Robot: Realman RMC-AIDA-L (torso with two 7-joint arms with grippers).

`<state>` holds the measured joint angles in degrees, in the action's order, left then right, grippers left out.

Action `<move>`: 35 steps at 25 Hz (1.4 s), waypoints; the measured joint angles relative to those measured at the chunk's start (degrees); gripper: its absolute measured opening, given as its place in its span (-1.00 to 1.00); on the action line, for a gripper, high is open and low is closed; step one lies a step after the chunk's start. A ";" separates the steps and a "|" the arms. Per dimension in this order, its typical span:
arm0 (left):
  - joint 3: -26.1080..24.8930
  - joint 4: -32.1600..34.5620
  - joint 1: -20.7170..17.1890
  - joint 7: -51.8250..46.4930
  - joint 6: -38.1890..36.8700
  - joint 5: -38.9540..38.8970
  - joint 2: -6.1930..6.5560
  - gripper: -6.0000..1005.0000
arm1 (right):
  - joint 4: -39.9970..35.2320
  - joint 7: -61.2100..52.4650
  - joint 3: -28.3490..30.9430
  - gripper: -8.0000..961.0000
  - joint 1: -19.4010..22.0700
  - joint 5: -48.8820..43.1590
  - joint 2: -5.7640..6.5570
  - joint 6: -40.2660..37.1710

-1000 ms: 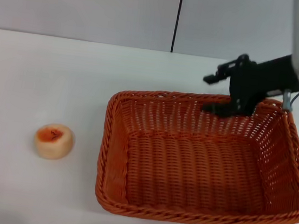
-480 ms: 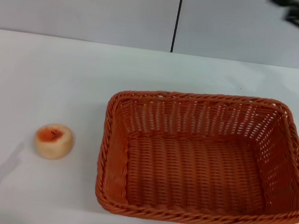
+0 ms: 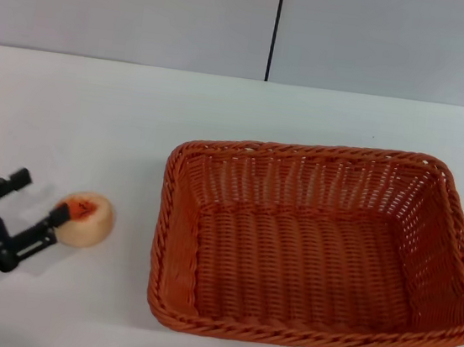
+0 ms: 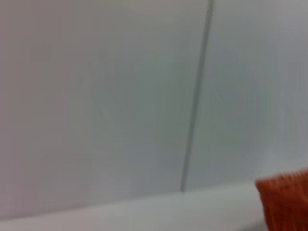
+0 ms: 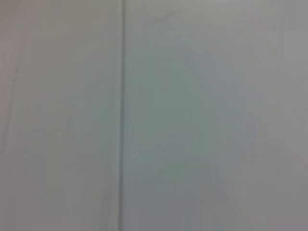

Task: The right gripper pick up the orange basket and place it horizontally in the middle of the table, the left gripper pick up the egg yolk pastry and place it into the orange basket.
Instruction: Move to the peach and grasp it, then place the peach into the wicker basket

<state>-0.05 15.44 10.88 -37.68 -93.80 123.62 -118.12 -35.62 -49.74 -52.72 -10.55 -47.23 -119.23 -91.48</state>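
A plain white table fills most of the head view, and it is backed by a pale grey wall that is split by a thin dark vertical seam. The orange basket is seen lying flat on the table, right of centre, with its long side running across the view and its open top facing up; nothing is seen inside it. The egg yolk pastry is found on the bare table well apart to the left of the basket, its orange-red patch turned upward. The left gripper is placed low at the left edge of the head view, just beside the pastry, and its two slim fingers are held spread apart; the nearer fingertip is seen at the pastry's left side, though whether it touches cannot be told, while the other fingertip is held farther back over the bare table. The right gripper is not seen in any view. In the left wrist view the wall, the seam and a corner of the basket are shown. In the right wrist view only the wall and the seam are shown.
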 joint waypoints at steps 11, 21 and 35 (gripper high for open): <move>3.87 -0.60 0.42 0.90 6.28 0.07 -0.20 0.53 | 6.86 0.90 5.59 0.21 -0.22 1.55 0.13 -5.33; 4.69 -4.37 0.71 4.50 8.48 0.13 -0.29 0.37 | 8.34 0.98 6.46 0.21 -0.73 1.62 0.18 -5.66; 1.74 -5.07 0.22 5.39 6.50 -0.38 -0.16 -0.25 | 9.98 1.04 9.30 0.21 -0.26 1.75 0.23 -6.83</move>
<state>1.69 10.37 11.10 -32.29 -87.30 123.24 -118.28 -25.64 -48.71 -43.42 -10.80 -45.48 -118.99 -98.32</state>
